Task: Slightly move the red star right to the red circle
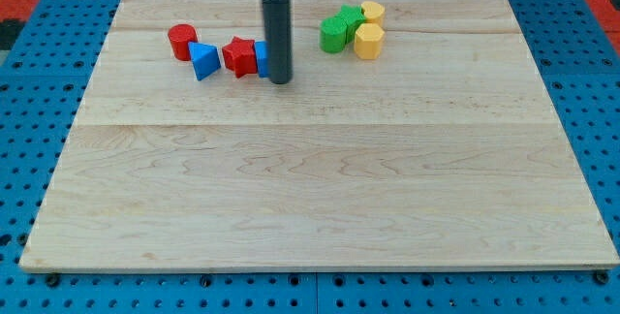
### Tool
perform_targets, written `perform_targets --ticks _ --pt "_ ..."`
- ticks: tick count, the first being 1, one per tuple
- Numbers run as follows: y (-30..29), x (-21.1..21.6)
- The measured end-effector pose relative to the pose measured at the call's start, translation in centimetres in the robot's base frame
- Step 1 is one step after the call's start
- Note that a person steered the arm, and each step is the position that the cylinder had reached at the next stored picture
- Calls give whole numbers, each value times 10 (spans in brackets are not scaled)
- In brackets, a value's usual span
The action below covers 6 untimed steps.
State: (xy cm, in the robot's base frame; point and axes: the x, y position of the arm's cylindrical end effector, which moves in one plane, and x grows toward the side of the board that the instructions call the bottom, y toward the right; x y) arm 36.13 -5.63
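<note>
The red star (238,55) lies near the view's top, left of centre. The red circle (181,41) is a short cylinder to its upper left. A blue triangle (203,61) sits between them, touching or nearly touching both. A blue block (261,59) lies against the star's right side, partly hidden by my rod. My tip (280,80) is moving low over the board just right of that blue block, a little right of the star.
A cluster at the view's top right of centre holds a green block (334,35), a second green block (351,16), a yellow heart (373,12) and a yellow hexagon (368,41). The wooden board (320,188) lies on a blue pegboard.
</note>
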Motion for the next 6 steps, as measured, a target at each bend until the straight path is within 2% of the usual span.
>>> perform_targets --ticks 3,4,5,6 --pt "-73 -15" --pt "-21 25" --pt "33 -8" --pt "62 -50"
